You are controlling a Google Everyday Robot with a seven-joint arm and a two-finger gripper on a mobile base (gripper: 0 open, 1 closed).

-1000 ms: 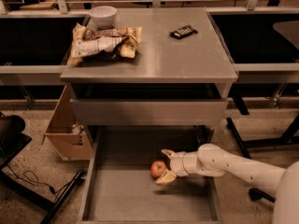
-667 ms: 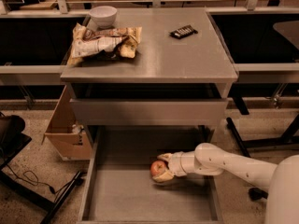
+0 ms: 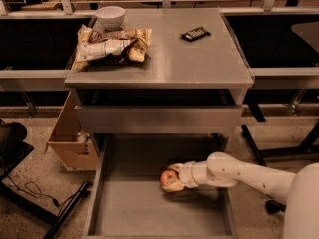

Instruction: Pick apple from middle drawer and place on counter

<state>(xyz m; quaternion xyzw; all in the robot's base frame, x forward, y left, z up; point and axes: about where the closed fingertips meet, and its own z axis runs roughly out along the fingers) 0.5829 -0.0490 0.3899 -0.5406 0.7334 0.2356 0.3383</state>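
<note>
The apple [image 3: 168,177] is small, red with a yellowish blush, and sits between my gripper's fingers inside the open middle drawer [image 3: 134,210], a wide shallow grey drawer pulled out below the cabinet. My gripper [image 3: 172,179] reaches in from the right on a white arm and is shut on the apple, near the middle of the drawer's width and just above its floor. The counter [image 3: 179,54] is the flat grey metal top of the cabinet, above and behind the drawer.
On the counter lie a crumpled chip bag [image 3: 110,45], a white bowl [image 3: 109,16] at the back left and a dark snack bar [image 3: 195,33] at the back right. A cardboard box [image 3: 70,138] stands on the floor left of the cabinet.
My gripper has moved slightly left and closed around the apple; the apple now sits between the fingers instead of beside them.
</note>
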